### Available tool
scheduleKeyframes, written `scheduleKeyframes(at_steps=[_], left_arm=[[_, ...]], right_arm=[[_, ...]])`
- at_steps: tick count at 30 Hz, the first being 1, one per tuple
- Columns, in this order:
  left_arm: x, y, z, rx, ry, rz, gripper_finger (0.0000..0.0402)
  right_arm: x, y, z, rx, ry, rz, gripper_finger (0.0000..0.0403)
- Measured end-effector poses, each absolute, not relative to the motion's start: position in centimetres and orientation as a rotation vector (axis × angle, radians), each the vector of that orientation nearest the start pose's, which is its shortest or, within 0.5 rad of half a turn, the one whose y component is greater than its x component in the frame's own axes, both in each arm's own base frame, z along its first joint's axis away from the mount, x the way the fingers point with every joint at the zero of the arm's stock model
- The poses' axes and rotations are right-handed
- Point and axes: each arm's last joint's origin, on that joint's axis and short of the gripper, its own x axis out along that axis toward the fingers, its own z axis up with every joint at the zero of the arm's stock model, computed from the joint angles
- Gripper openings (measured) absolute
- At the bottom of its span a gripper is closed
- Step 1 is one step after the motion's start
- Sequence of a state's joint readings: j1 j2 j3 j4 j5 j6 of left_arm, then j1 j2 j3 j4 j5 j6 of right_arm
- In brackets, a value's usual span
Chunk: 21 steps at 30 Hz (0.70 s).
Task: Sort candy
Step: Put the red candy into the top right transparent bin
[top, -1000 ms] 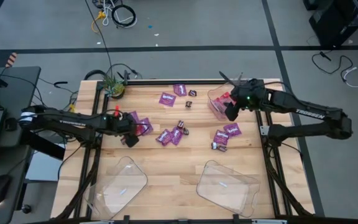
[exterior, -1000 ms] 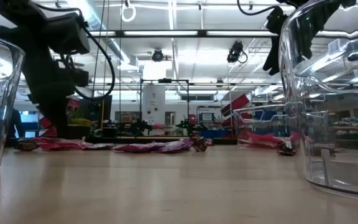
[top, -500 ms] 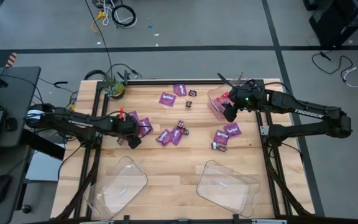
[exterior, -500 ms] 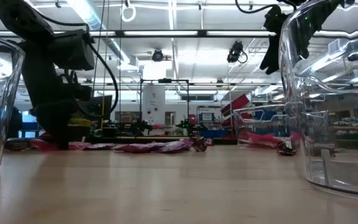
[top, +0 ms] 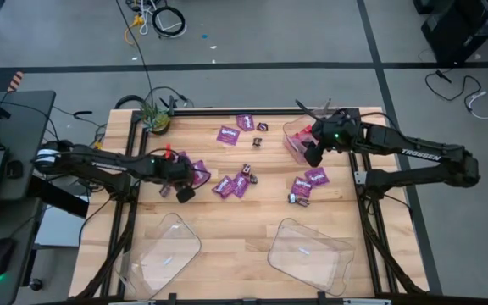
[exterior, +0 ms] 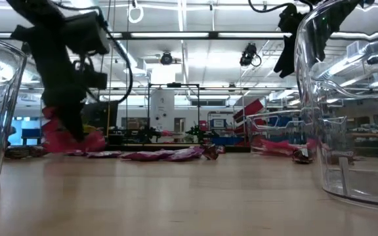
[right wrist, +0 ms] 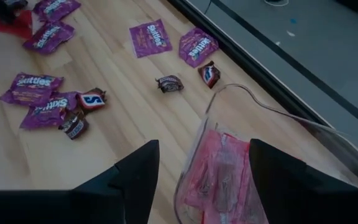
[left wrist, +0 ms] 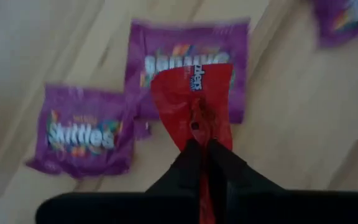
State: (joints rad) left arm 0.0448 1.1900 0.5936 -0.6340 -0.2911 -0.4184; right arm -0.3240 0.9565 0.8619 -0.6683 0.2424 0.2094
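Observation:
My left gripper (top: 183,190) is at the table's left, shut on a red candy packet (left wrist: 191,99), just above two purple packets (left wrist: 82,134) that lie flat on the wood. More purple packets (top: 231,185) and small brown pieces (top: 262,127) are scattered across the middle and far side. My right gripper (top: 313,152) hovers open over a clear tray (top: 293,140) at the far right. That tray holds red packets (right wrist: 222,174). My left gripper pinches one end of the red packet (left wrist: 197,127) between its two fingers (left wrist: 219,158), coming steeply from above. The packet sticks out beyond the fingertips, crumpled at the pinch. In the low view it hangs below the gripper (exterior: 64,137); whether its lower edge still touches the table I cannot tell.
Two clear trays (top: 163,254) (top: 310,252) stand near the front edge. A small potted plant (top: 155,119) sits at the far left corner. Bare wood lies between the front trays and the candy.
My left gripper has dropped onto the packets at the table's left, taken hold of the red packet and risen a little with it. The packet now hangs under the fingers instead of lying flat. The purple packets have stayed put.

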Motion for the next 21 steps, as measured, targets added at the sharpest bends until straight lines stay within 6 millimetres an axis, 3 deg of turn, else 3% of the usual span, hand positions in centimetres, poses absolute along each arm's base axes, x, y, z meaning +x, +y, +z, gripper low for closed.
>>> scheduleKeyframes(at_steps=[6, 11, 16, 21], left_arm=[[20.4, 1.1, 20.6, -0.142, 0.949, 0.433, 0.0013], [22.4, 0.2, 22.7, 0.009, 0.689, 0.327, 0.0003], [24.1, -0.3, 23.7, 0.216, 0.529, 0.344, 0.0001], [25.5, -0.5, 23.3, 0.338, 0.488, 0.360, 0.0000]], right_arm=[[19.5, -5.1, 29.5, 0.257, 0.589, -0.486, 0.0233], [23.7, -3.3, 28.7, 0.360, 0.489, -0.344, 0.0233], [28.0, -1.7, 27.1, 0.400, 0.393, -0.242, 0.0233], [30.8, -1.3, 26.3, 0.402, 0.331, -0.208, 0.0233]])
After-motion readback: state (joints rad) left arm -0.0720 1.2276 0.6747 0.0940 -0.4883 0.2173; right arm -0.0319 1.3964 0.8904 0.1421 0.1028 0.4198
